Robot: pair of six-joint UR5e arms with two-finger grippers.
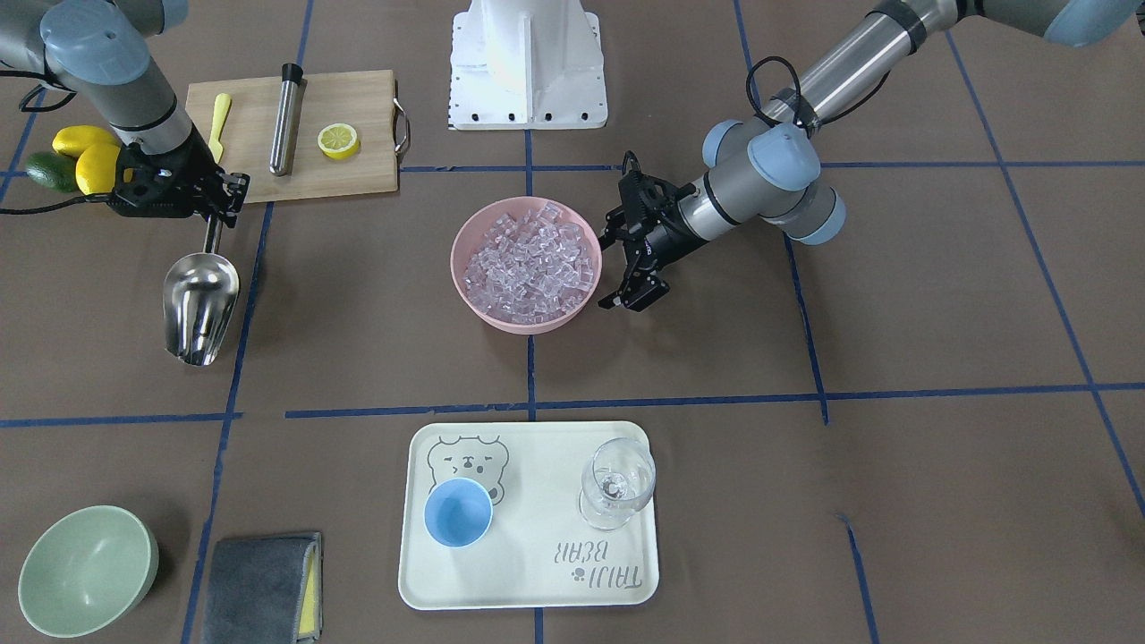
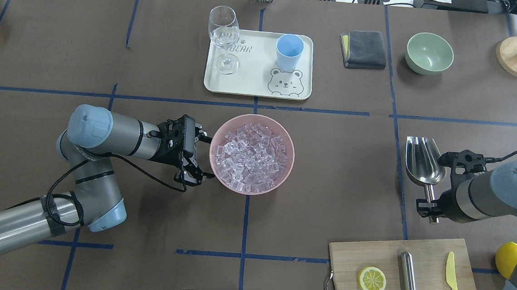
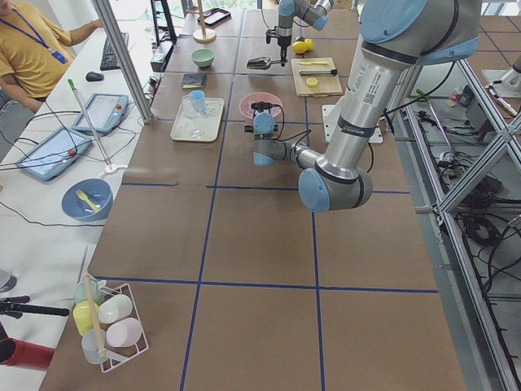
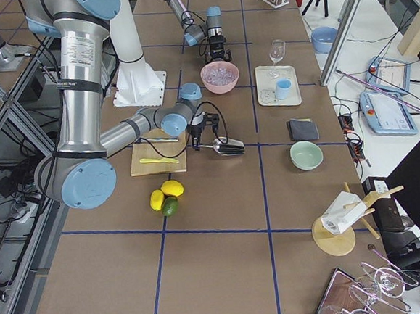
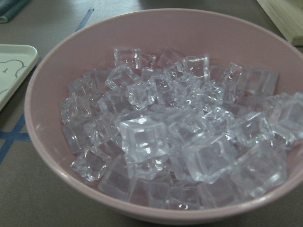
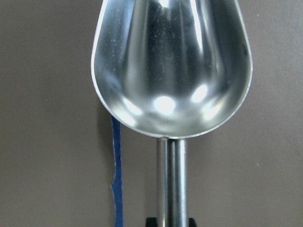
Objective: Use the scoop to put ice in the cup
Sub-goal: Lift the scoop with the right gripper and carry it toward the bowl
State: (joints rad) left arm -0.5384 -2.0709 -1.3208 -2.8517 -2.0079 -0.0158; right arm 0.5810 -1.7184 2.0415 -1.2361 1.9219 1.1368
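The ice is a heap of clear cubes in a pink bowl at the table's middle; it fills the left wrist view. My left gripper is open and empty, just beside the bowl's rim, with its jaws towards the bowl. My right gripper is shut on the thin handle of the steel scoop, which is empty and low over the table, far to the bowl's right. The scoop's hollow shows in the right wrist view. The light-blue cup stands upright on a cream tray beyond the bowl.
A clear stemmed glass stands on the tray. A grey cloth and a pale-green bowl lie at the far right. A wooden board near my right arm holds a lemon half, a steel tube and a yellow knife.
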